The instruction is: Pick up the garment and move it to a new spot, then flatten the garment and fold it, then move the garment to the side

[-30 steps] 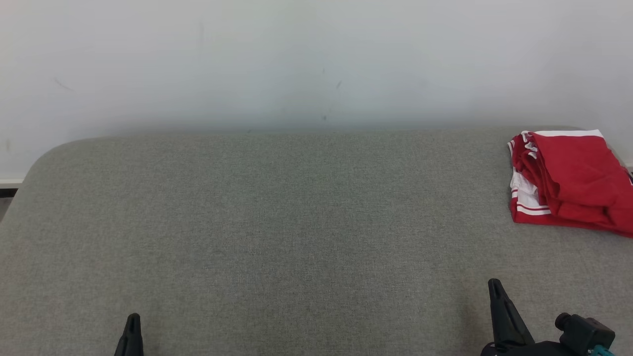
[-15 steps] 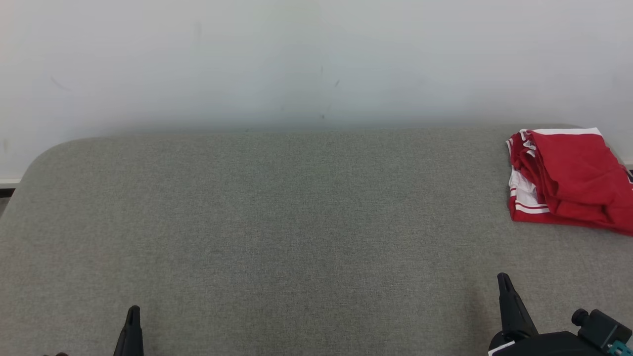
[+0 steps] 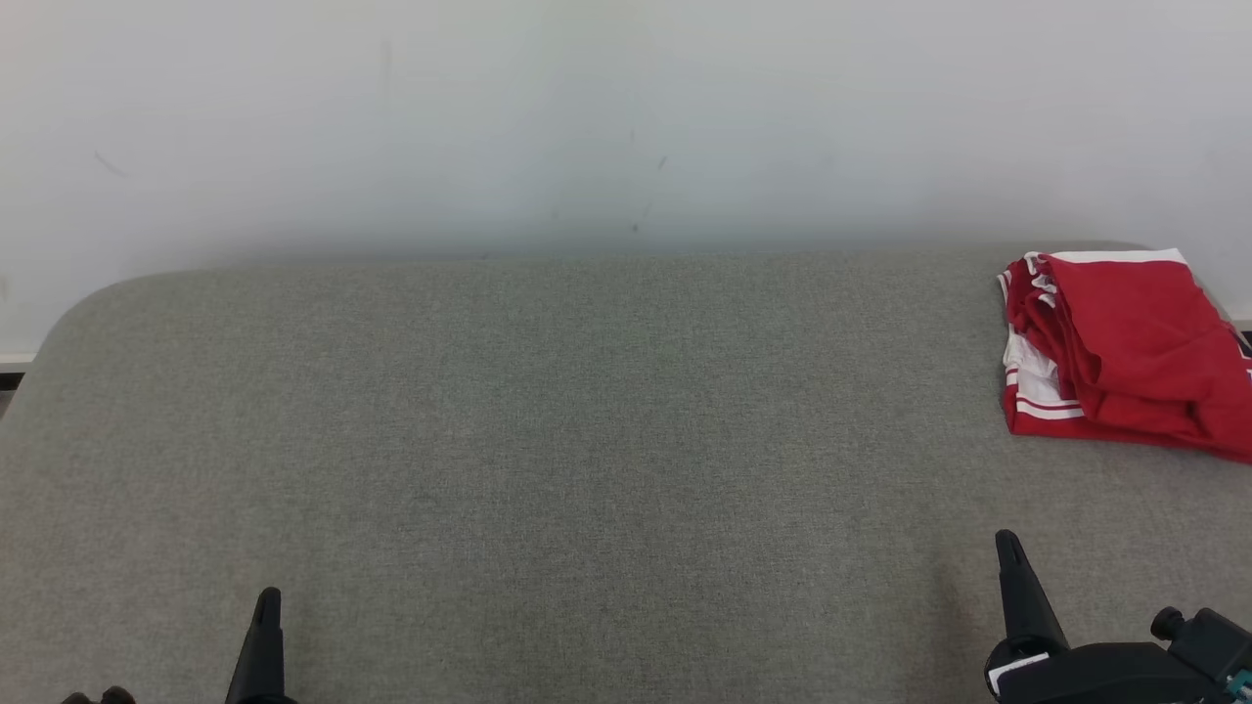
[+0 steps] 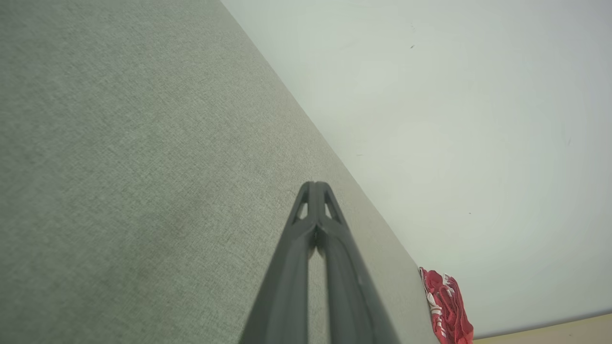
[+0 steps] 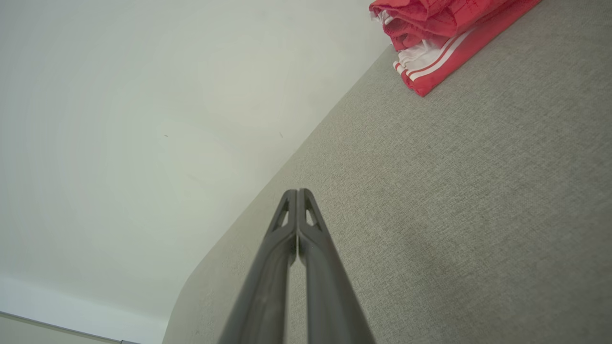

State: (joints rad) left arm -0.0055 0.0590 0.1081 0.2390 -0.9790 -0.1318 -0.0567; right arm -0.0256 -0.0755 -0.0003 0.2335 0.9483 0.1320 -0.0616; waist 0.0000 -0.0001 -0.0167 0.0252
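So the red garment with the white stripes was sitting folded in a loose, lumpy bundle on the far right corner of the grey fabric-covered table, close to the table's back edge. Its white band ran along the side nearest that edge, and 2 thin white stripes showed at its front left corner. The head view cut off its right end, so I couldn't tell how far it reached toward the table's right side.

Nothing was touching it. The right gripper was over the table's near edge on the right side, well apart from the garment, with both fingers pressed together and nothing between them. In its own wrist view the tips met in 1 neat point above bare grey fabric.

Same deal with the left gripper, over the table's near edge on the left side, fingers closed tight on nothing.

Behind the table's back edge there was a plain pale wall with a few small dark scuffs.
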